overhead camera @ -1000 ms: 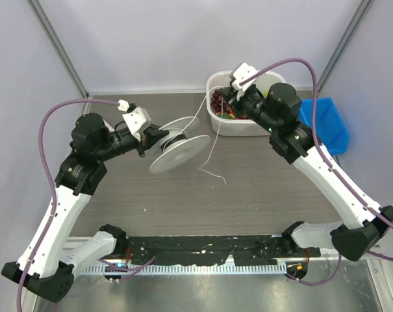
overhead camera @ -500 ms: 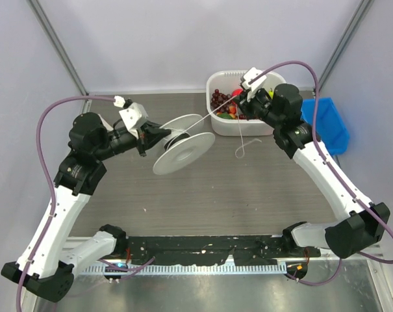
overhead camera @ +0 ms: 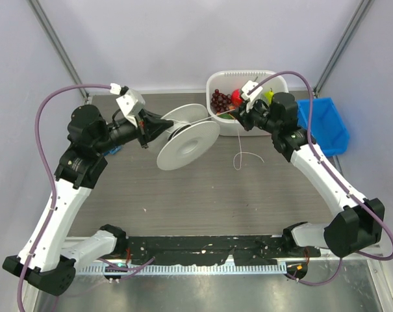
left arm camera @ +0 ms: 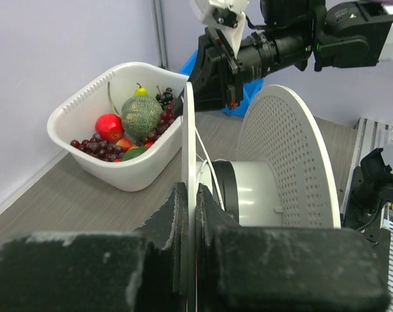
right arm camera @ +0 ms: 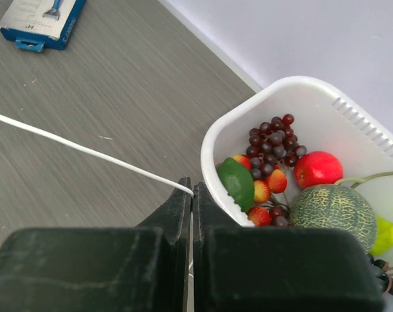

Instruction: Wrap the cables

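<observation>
Stretching taut through the air, the thin white cord (right arm camera: 86, 149) runs from the hub of the white plastic spool (overhead camera: 188, 144) rightward and slightly far to the right gripper (right arm camera: 191, 188), whose fingers are pinched tight on it; from there a loose tail drops and curls on the wooden table (overhead camera: 183, 195), just near of the white fruit tub (overhead camera: 212, 81); the left gripper (left arm camera: 191, 195) is clenched on the rim of the spool's left flange, holding the spool clear of the table; the cord's long axis lies left to right, seemingly crossing the spool's axle, and the right arm alone has it; I judge the next turn depends on carrying that line round the hub, between the flanges.
</observation>
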{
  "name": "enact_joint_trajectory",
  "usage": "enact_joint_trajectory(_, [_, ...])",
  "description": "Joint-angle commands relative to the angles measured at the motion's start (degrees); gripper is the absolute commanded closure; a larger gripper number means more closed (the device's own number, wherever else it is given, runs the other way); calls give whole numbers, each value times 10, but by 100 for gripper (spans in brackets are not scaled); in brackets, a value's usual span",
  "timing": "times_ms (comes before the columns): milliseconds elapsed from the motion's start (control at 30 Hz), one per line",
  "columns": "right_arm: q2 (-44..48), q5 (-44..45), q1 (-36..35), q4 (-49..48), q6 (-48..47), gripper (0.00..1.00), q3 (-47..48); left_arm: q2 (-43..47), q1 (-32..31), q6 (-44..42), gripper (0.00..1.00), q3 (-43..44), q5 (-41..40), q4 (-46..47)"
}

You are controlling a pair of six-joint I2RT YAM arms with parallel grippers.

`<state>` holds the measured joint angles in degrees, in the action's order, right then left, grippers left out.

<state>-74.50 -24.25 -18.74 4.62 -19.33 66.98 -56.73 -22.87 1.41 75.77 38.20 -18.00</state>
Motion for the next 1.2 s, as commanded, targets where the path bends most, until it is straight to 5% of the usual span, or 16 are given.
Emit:
enact_joint_trajectory(0, [-1,45,24,-7,3,99,-28,18,-1,35,100,59,18,66])
enact_joint_trajectory(400, [4,-55,-4,-43,119,98,-111,-10,-1,64,100,105,-15,89])
enact_joint_trajectory(433, [6,-56,-8,-60,140,94,-123,-13,-1,62,100,112,-15,89])
enact_joint_trajectory(633, [28,-62,-12,-78,192,35,-155,-37,-2,21,100,160,-48,77])
enact_joint_trajectory(700, [48,-62,-13,-81,185,30,-177,-47,-1,11,100,177,-53,75])
enact_joint_trajectory(933, [106,-90,-12,-84,126,26,-271,-67,-1,0,100,206,-64,80])
enact_joint_trajectory(1167, [135,-81,-58,-186,70,26,-349,-75,-1,2,100,214,-67,88])
